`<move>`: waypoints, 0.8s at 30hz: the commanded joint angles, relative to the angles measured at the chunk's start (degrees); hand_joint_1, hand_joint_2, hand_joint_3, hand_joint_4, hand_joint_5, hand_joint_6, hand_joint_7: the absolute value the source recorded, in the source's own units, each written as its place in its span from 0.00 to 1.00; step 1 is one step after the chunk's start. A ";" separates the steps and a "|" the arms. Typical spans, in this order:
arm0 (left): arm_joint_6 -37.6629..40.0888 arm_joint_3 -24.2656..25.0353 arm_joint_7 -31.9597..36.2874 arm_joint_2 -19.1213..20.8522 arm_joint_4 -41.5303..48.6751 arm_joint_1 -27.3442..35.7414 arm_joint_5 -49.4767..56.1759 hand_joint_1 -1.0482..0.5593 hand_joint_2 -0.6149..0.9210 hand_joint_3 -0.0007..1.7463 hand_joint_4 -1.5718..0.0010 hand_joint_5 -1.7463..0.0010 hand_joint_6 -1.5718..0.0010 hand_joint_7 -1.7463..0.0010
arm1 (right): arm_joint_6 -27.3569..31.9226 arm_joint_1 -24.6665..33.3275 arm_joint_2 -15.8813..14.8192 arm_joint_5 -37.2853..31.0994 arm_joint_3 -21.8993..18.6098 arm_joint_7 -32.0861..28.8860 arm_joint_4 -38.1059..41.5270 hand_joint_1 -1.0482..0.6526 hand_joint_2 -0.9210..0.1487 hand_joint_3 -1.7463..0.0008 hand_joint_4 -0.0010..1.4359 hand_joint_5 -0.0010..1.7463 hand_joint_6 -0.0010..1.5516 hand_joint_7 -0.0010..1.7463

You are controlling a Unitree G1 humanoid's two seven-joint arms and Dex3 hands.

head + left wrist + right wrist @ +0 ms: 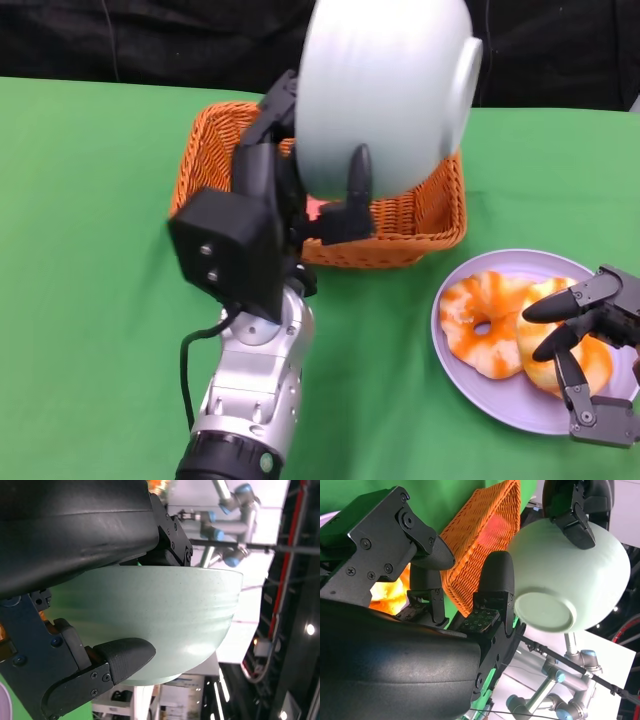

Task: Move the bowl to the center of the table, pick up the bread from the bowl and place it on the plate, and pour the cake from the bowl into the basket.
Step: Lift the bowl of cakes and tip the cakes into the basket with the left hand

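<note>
- Fingers (357, 180) of our left hand (290, 190) wrap the pale green bowl (385, 90): one black finger lies across its outer wall, others sit behind the rim. The left wrist view shows the same grip, a fingertip (125, 655) pressed on the bowl's (165, 620) ribbed side.
- We hold the bowl lifted and tipped on its side above the orange wicker basket (420, 225), its foot ring facing 3 o'clock and its mouth turned toward 9 o'clock, hidden from the head camera.
- The basket sits at about 12 o'clock on the green table (90, 300). A small pink patch (318, 208) shows inside it beside our hand; we cannot tell what it is.
- At 4 o'clock from the basket lies the lilac plate (470, 395), carrying the orange-and-white bread (485, 320).
- Our right hand (590, 345) hovers over the plate's 3 o'clock edge, fingers (555, 305) apart and part-curled, holding nothing; whether they touch the bread we cannot tell.
- In the right wrist view the bowl (570, 580) hangs just beside the basket (480, 535).
</note>
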 commanded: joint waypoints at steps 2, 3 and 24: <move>1.40 2.54 -1.01 -2.42 0.39 -3.28 -5.24 0.58 0.57 0.95 0.32 0.00 0.44 0.00 | 0.36 0.55 -0.41 0.22 0.38 0.27 -0.61 0.63 0.59 0.19 0.54 0.76 0.45 0.63; 1.51 2.96 -1.31 -2.54 0.49 -3.37 -6.31 0.58 0.58 0.95 0.32 0.00 0.43 0.00 | 0.36 0.58 -0.43 0.23 0.43 0.29 -0.56 0.63 0.60 0.19 0.54 0.76 0.45 0.63; 14.86 9.25 -2.71 -4.97 -3.72 -2.88 -28.48 0.56 0.61 0.99 0.30 0.00 0.43 0.00 | -0.86 0.95 -0.88 0.09 0.43 1.20 0.57 0.63 0.60 0.19 0.56 0.76 0.46 0.62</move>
